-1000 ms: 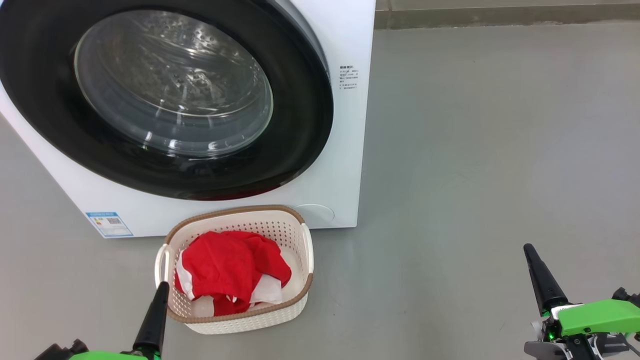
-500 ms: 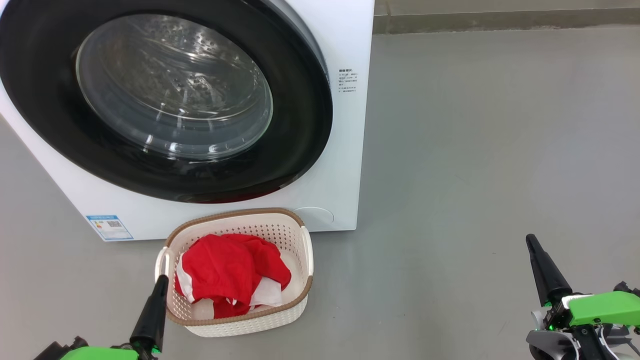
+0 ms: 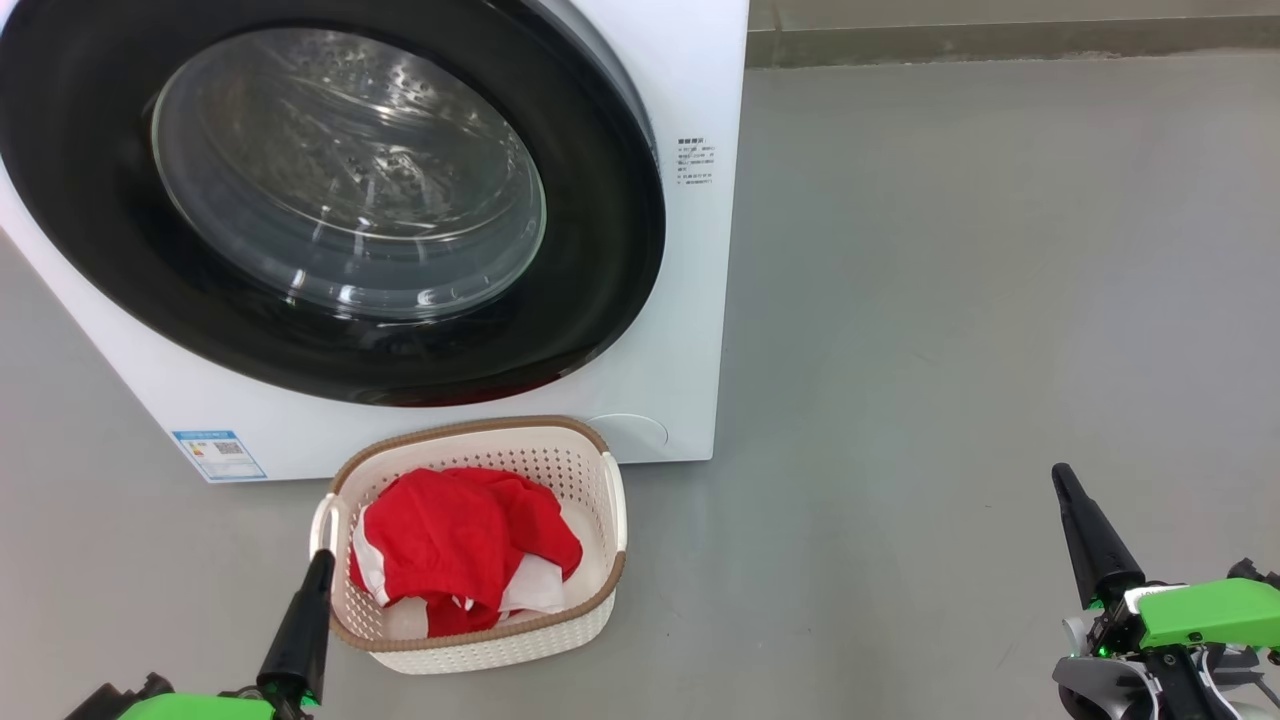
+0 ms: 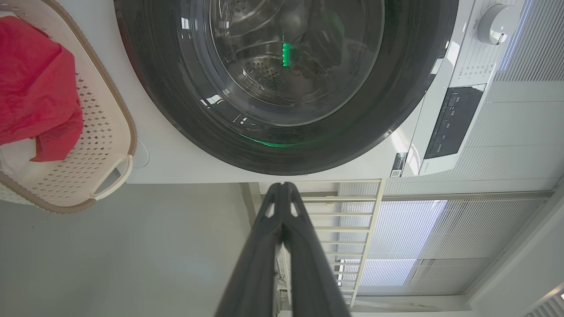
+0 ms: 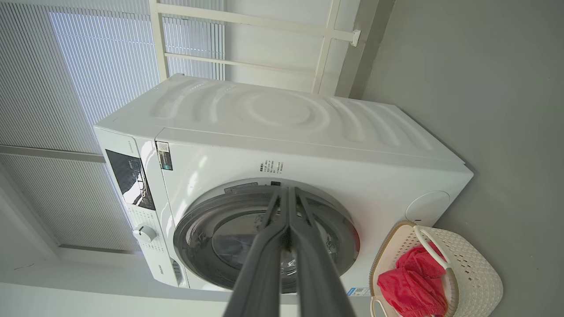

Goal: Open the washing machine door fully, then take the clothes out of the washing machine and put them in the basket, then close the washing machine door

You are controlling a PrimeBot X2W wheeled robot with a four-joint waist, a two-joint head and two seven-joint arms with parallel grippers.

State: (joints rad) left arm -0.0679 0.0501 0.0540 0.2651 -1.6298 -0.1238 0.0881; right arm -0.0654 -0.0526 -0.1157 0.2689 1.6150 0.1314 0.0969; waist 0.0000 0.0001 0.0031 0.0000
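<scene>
The grey floor (image 3: 950, 300) spreads under and around both grippers, and on it, ahead of them, stands the white washing machine (image 3: 690, 300), straight beyond the tips of the left gripper (image 3: 321, 558) and ahead and well to the left of the right gripper (image 3: 1058, 472). Its round door (image 3: 100, 250), wide black rim around a bulging clear window, lies shut against the machine's front; through the glass the perforated steel drum shows, with no red fabric to be seen in it. In the left wrist view the door sits just beyond the fingertips, apart from them; in the right wrist view the closed fingers point at its upper rim from well back. The basket (image 3: 600, 465), cream with a brown rim, stands on the floor against the foot of the machine, just to the right of the left gripper's tip, which overlaps its near left corner in the head view; whether they touch I cannot tell. It is well apart from the right gripper, off to that gripper's left. The red clothes (image 3: 450, 540) with white patches lie heaped inside the basket. A small blue label (image 3: 218, 453) sits on the machine's lower front, ahead of the left gripper. Both grippers have their fingers pressed together, holding nothing.
</scene>
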